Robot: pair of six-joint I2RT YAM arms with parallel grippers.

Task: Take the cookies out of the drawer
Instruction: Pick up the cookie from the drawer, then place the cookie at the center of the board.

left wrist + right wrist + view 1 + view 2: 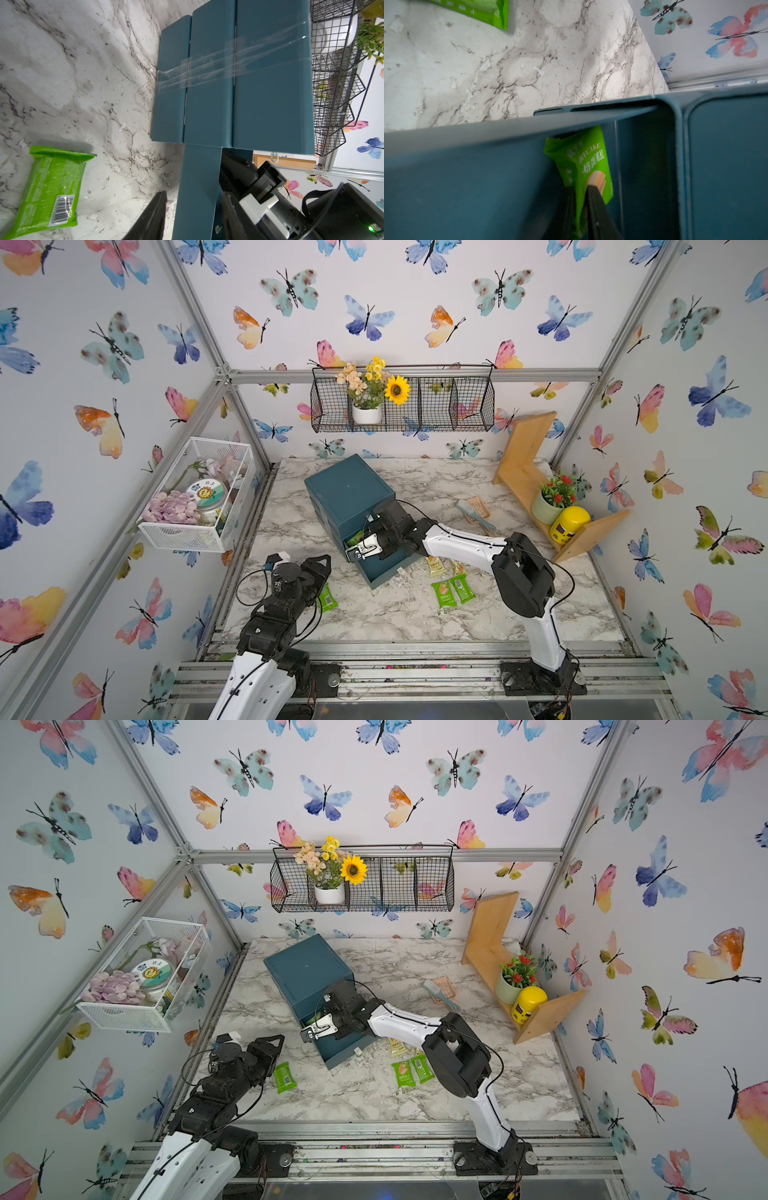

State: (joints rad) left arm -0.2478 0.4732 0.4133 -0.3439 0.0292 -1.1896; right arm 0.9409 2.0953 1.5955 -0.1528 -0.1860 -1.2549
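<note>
A teal drawer unit (349, 489) stands mid-table with its middle drawer (388, 568) pulled out. My right gripper (580, 188) reaches down inside that drawer and is shut on a bright green cookie packet (583, 158), which stands on edge against the drawer wall. My left gripper (322, 568) hovers at the front left, just clear of the drawer's corner, jaws apart and holding nothing. Another green packet (328, 597) lies on the table beside it. Two green packets (444, 594) and pale yellow ones (435, 566) lie in front of the drawer, under my right arm.
A pink-and-teal brush (476, 512) lies right of the unit. A wooden shelf (528, 477) at the back right holds a potted plant (555, 499) and a yellow jar (569, 524). A black wire basket (457, 406) hangs on the back wall and a white one (183, 537) on the left.
</note>
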